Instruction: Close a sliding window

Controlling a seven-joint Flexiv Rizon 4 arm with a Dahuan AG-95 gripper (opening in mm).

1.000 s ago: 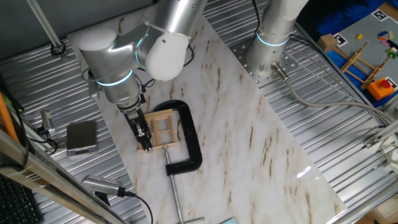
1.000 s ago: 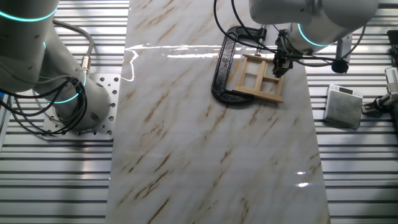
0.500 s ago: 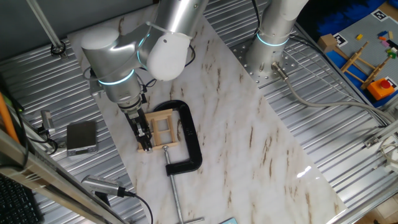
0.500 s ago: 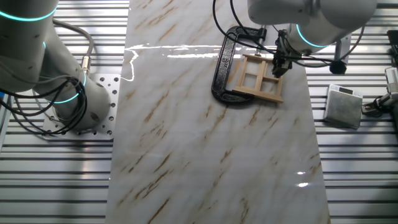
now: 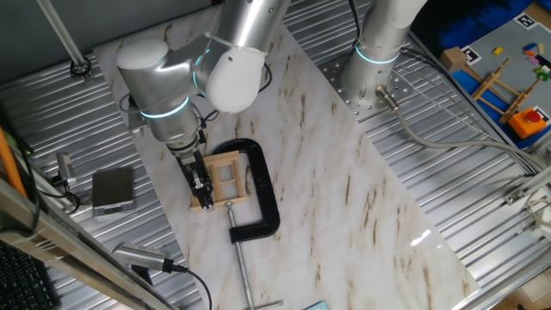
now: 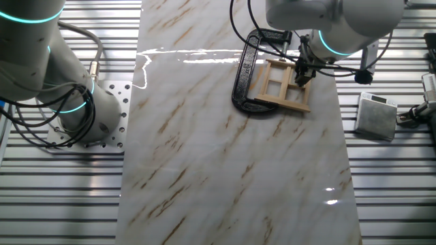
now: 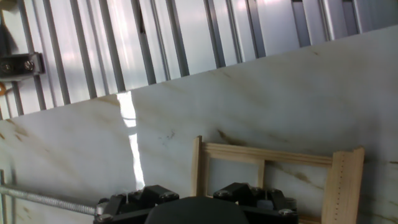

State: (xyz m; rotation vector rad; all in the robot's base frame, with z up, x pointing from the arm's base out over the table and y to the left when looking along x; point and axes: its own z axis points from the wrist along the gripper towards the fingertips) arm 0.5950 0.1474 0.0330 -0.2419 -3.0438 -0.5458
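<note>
The sliding window (image 5: 225, 176) is a small pale wooden frame lying flat on the marble board (image 5: 344, 189), held inside the jaw of a black C-clamp (image 5: 267, 185). My gripper (image 5: 204, 196) points down at the window's left edge, fingers close together, touching or nearly touching the outer wooden bar. In the other fixed view the gripper (image 6: 300, 76) stands at the right side of the window (image 6: 283, 85). The hand view shows the window's frame (image 7: 267, 158) just ahead; my fingertips show at the bottom of the picture.
The clamp's steel screw (image 5: 241, 267) runs toward the board's front edge. A grey box (image 5: 112, 189) lies on the ribbed metal table left of the board. A second arm's base (image 5: 370, 69) stands at the back. Coloured toys (image 5: 508, 77) lie at the far right.
My gripper has shifted a little along the window's edge toward the clamp side. The clamp and the outer frame have not moved.
</note>
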